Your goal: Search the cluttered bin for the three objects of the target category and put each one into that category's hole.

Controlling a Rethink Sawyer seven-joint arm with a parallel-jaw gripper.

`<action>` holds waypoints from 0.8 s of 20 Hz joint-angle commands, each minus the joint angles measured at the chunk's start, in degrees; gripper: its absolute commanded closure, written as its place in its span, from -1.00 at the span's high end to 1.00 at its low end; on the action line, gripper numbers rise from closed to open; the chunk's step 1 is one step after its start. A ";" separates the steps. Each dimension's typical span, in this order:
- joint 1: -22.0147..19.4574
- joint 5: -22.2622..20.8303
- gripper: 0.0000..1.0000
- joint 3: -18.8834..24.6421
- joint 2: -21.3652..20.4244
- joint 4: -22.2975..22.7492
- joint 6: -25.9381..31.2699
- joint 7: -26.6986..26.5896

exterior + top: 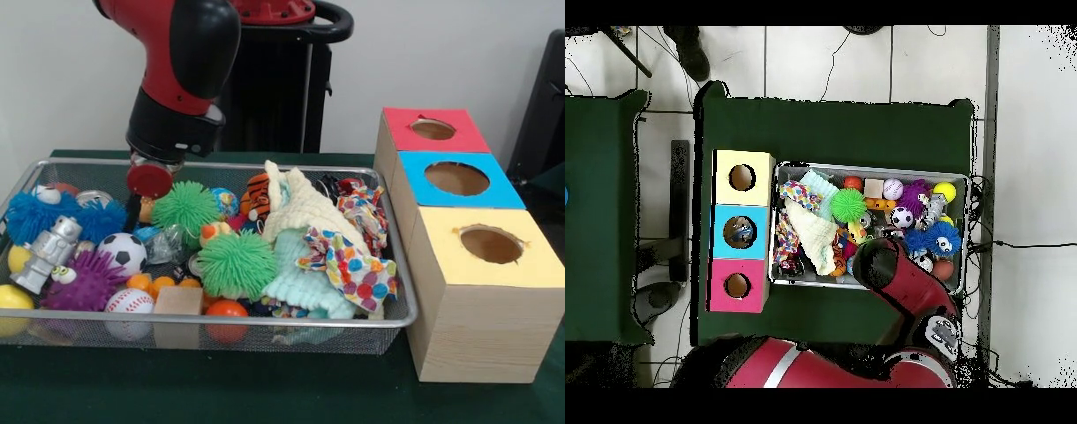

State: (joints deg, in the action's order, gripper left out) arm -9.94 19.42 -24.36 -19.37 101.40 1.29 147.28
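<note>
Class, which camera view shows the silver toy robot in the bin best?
The front view: the silver toy robot stands unobstructed near the bin's rim, its head and body clear. In the overhead view it is only a small grey shape among balls.

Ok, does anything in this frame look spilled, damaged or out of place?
Nothing stands out. The toys and cloths all sit inside the wire mesh bin; the three wooden boxes stand upright in a row beside it.

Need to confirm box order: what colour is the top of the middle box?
Blue: the middle box sits between red and yellow tops, clearest in the front view.
</note>
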 commanded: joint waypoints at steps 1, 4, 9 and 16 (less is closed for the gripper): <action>-2.53 -1.83 1.00 5.70 0.31 -0.65 -2.12 4.72; -6.08 -4.91 1.00 10.40 -1.32 0.58 -3.87 3.53; -10.34 -9.04 1.00 16.87 -3.37 2.17 -5.91 4.02; -9.47 -9.02 1.00 17.87 -3.42 2.14 -6.45 6.62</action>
State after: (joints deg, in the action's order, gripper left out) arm -19.61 12.19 -16.70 -22.21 102.35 -0.51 147.28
